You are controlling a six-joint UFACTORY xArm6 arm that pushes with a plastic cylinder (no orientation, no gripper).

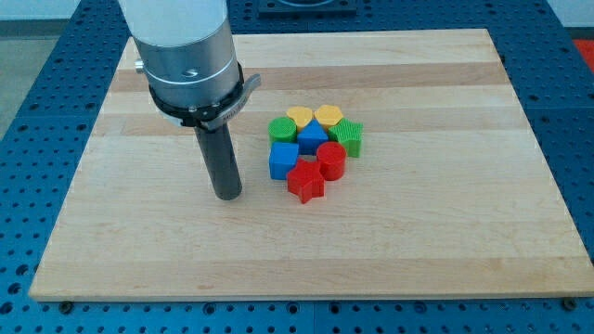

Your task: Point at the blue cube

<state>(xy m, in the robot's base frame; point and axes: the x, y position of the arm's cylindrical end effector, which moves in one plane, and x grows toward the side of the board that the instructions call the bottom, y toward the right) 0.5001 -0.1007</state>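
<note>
Camera view. A wooden bench (445, 232) lies on a blue perforated base (37, 102). The arm's grey and white housing (186, 46) enters from the view's top left and ends in a straight dark rod. No gripper is fitted, so nothing is grasped or held.

My tip (227, 197) rests on the bench, left of the block cluster and clear of it; the nearest block is the blue cube (283, 160), which stands near the tip's right with bare wood between them.

The cluster sits just right of the bench's centre, blocks packed close together. The blue cube forms its left edge. Above it is a green block (281, 129). Two yellow blocks (300, 116) (328, 115) line the top. A second blue block (313, 137), shape unclear, sits in the middle. A green star-like block (349, 136) marks the right edge. A red cylinder (331, 160) sits lower right, and a red star-like block (305, 183) is at the bottom, touching the blue cube's lower right corner.
</note>
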